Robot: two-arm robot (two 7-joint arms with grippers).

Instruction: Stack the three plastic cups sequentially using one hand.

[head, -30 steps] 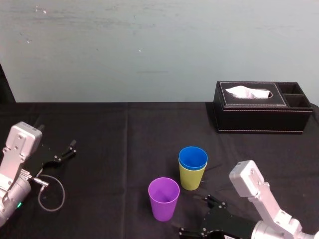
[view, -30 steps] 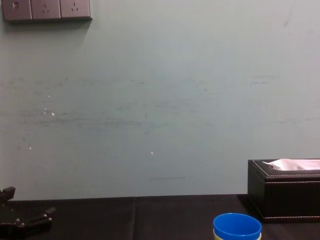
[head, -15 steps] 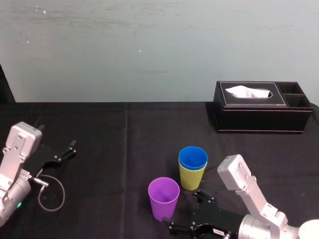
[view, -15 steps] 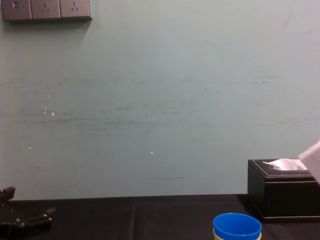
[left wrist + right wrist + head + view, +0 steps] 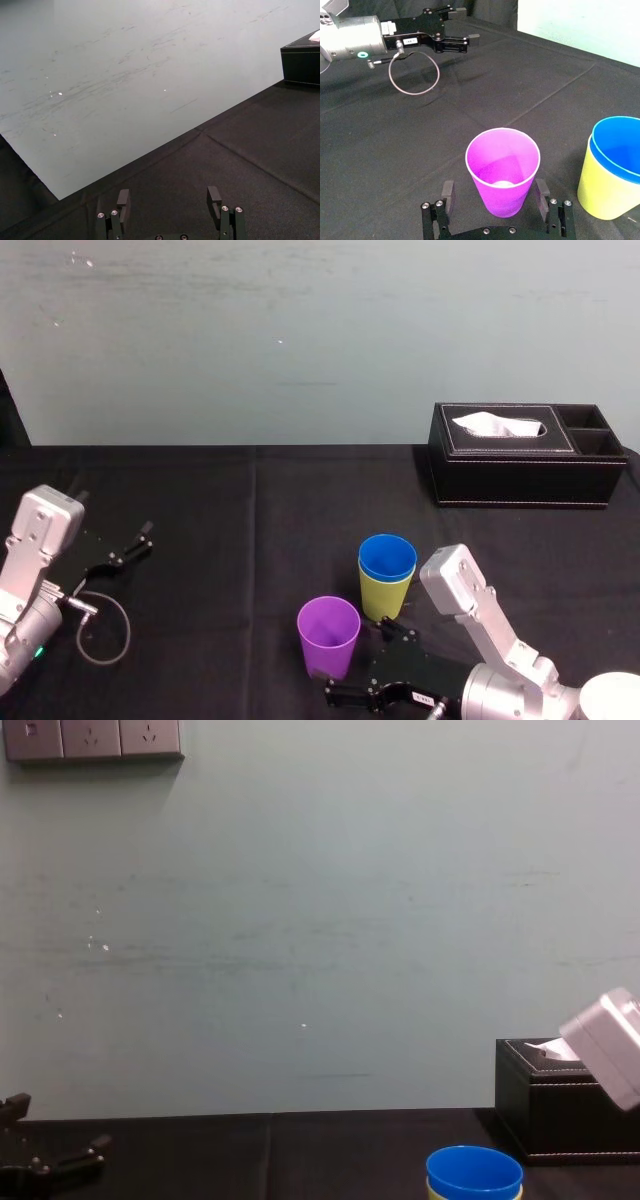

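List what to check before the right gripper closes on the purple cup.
1. Right gripper open: ok.
2. Purple cup upright between its fingers: ok.
3. Gap between fingers and cup wall on each side: ok.
4. Blue cup nested in yellow-green cup, ready as target: ok.
5. That stack apart from the purple cup: ok.
6. Left gripper parked at far left, open: ok.

Black tissue box (image 5: 528, 455) on black tablecloth (image 5: 250, 520), wall sockets (image 5: 92, 738)
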